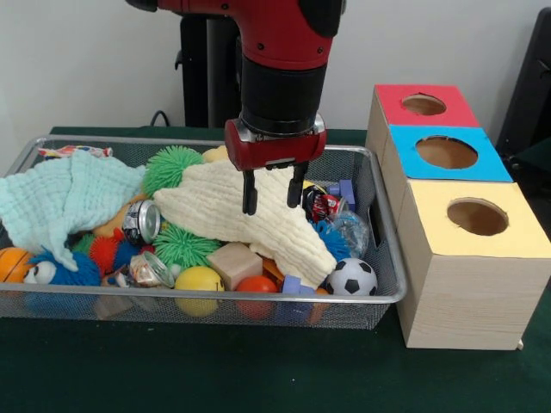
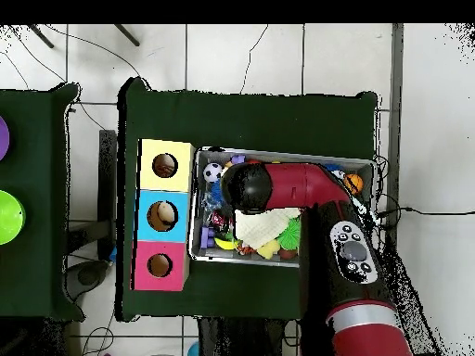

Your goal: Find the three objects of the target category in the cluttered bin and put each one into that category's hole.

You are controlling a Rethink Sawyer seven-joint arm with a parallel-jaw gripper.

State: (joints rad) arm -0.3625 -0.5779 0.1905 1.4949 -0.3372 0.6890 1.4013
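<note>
The hand point(image 1: 274, 194) is over the bin point(image 1: 389, 258), its two fingers a little apart and above the cream cloth point(image 1: 258, 219), without gripping it.

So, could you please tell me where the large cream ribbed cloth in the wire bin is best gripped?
Probably at the raised middle fold of the cream ribbed cloth, from straight above. It lies draped flat over the toys in the silver wire mesh bin, and the open end effector already hangs over that spot.

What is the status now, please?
Gripper open, fingers above cream cloth. Target pieces not seen in bin. Cloth covers the middle.
</note>
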